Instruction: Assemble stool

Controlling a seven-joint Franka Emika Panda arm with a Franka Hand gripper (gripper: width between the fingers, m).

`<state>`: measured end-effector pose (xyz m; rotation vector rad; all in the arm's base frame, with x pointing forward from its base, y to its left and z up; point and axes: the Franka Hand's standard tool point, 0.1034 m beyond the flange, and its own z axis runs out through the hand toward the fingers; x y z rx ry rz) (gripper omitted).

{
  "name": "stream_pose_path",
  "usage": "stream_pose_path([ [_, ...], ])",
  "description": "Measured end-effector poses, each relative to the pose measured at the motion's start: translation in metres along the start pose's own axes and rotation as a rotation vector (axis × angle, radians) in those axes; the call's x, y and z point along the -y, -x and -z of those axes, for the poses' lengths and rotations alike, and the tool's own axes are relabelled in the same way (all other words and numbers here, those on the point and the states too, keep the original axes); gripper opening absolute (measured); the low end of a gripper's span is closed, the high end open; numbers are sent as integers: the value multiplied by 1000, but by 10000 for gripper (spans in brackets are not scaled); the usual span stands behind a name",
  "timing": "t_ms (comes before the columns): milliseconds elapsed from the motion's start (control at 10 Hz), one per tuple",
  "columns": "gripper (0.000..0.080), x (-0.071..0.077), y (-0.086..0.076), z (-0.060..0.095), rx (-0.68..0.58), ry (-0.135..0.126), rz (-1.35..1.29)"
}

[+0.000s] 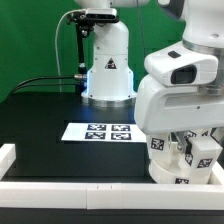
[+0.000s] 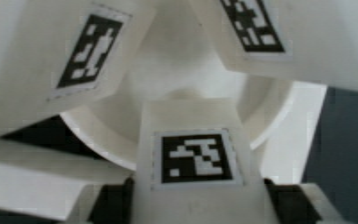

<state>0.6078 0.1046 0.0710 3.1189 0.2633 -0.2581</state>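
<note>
The pincer (image 2: 197,195) grips a chunky white stool leg (image 2: 199,150) between its two tips, and the leg's long side points straight away toward the round seat (image 2: 282,130) just past it.

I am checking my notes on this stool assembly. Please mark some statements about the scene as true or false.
1. The marker board lies flat on the black table. True.
2. The end effector is far from every stool part. False: in the wrist view a tagged leg sits between its fingers.
3. The table surface is red. False: it is black.
4. A white rail borders the table's near edge. True.
5. The wrist view shows more than one marker tag. True.
</note>
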Motion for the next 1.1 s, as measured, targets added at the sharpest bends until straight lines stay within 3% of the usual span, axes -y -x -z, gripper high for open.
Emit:
stream_pose_path([
  [400,334,-5,4,-4,8,17,-174],
  [600,560,-5,4,-5,8,17,-173],
  [700,560,-5,4,-4,8,16,-170],
  [800,636,-9,4,4,3,13,-159],
  [1000,646,-17,7,28,8,7,-141],
  [1100,649,-18,5,31,2,7,-140],
])
